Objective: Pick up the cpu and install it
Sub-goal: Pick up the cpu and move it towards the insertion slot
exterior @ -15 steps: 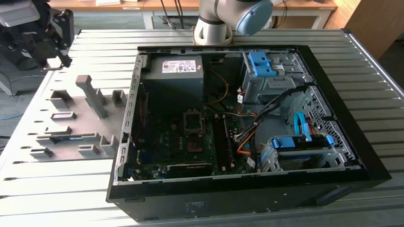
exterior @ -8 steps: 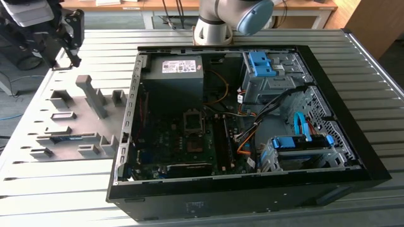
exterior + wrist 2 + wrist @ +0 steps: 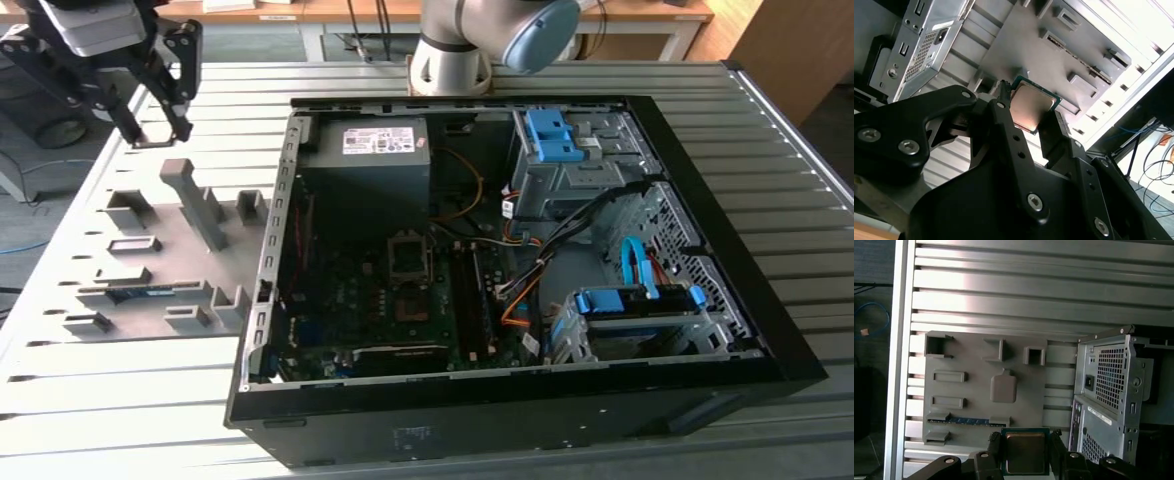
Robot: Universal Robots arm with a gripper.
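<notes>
Largest, a slatted metal table [image 3: 801, 230], with an open black computer case [image 3: 534, 425] lying flat on it. Inside the case, a grey power-supply box [image 3: 371, 160] and, near it on the motherboard, the dark socket frame [image 3: 407, 255]. Just beside the case, on the exterior view's left, a grey parts tray [image 3: 187, 270] resting on the table, with a memory stick [image 3: 969, 421] in one of its slots. Over the far part of this tray, the gripper [image 3: 156, 128], hovering clear of it. Closed narrow on the cpu [image 3: 1025, 452], with one finger [image 3: 1056, 455] on each of two opposite edges (metal face toward the camera in both wrist views). Held in the air on the tray side, well apart from the socket frame.
</notes>
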